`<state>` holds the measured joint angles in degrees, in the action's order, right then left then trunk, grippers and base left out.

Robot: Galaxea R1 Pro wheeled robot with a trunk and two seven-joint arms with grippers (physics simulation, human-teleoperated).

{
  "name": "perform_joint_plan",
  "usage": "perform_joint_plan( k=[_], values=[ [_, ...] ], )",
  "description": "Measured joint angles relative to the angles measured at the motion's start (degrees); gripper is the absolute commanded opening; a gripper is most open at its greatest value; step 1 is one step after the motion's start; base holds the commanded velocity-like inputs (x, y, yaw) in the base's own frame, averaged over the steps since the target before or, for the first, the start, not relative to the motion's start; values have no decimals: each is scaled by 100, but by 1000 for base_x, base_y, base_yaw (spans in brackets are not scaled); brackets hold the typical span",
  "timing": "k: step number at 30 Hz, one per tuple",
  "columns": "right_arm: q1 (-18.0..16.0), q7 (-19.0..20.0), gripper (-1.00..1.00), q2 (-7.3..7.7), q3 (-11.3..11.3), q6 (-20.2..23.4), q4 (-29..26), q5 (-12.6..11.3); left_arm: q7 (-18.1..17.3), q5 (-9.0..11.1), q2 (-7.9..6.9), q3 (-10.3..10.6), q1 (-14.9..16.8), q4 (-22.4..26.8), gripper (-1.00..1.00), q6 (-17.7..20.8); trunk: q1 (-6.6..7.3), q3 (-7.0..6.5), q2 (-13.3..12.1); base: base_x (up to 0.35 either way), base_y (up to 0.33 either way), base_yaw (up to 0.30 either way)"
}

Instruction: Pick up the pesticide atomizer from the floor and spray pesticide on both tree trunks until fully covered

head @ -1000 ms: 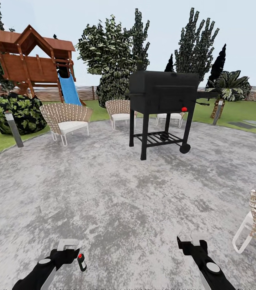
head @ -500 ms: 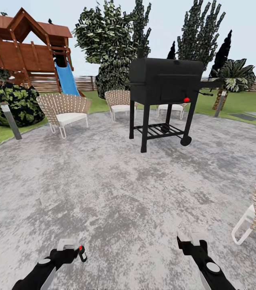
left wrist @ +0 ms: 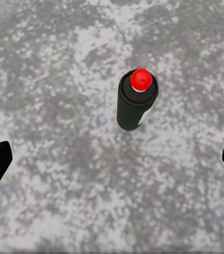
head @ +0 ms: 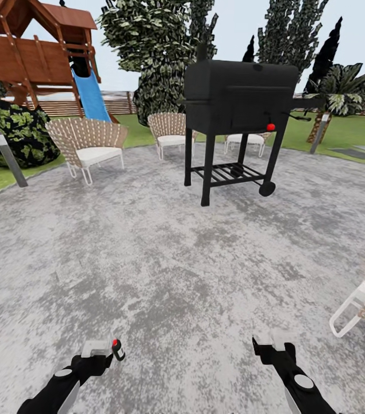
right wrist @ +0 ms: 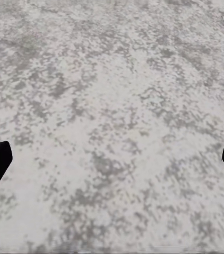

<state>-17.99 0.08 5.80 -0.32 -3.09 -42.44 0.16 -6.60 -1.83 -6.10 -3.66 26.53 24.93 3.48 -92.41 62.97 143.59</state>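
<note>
Pesticide atomizer [left wrist: 137, 100] upright on the floor [head: 165, 270], just ahead of left end effector [head: 97, 349], between its spread fingers, untouched. Right end effector [head: 273, 343] released, over bare paving.

A black barbecue grill [head: 237, 109] on a wheeled stand serves as the landmark. Left of it stand two wicker chairs with white cushions, one near [head: 168, 133] and one farther left [head: 88, 146]. Beyond that chair rise a blue slide [head: 92, 99] and a wooden playhouse [head: 24, 49]. A leafy shrub [head: 11, 132] and a grey bollard light [head: 8, 158] lie far left. A short palm [head: 343, 92] stands to the grill's right.
</note>
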Motion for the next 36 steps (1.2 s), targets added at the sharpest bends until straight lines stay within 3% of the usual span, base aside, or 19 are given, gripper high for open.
perform_joint_plan(
  k=[15, 19, 27, 36],
  values=[
    [0, 1, 100, 0, 0, -3, 16, 6, 1, -5, 0, 10, -5, 0, 100, -16, -39, 469, 20, 0, 0, 0],
    [0, -12, 100, 0, 0, -8, 26, 8, 1, -7, 0, 28, -20, 4, 100, -75, -38, 506, 21, 0, 0, 0],
    [0, -25, 100, 0, 2, -12, 33, 8, 13, 1, 10, 50, -45, -120, 100, -1409, -38, 579, 21, 0, 0, 0],
    [0, -24, 100, 0, 0, -17, 26, 1, 25, -2, 2, 11, -46, -263, 100, -1607, -38, 597, 21, 11, 0, 0]
  ],
)
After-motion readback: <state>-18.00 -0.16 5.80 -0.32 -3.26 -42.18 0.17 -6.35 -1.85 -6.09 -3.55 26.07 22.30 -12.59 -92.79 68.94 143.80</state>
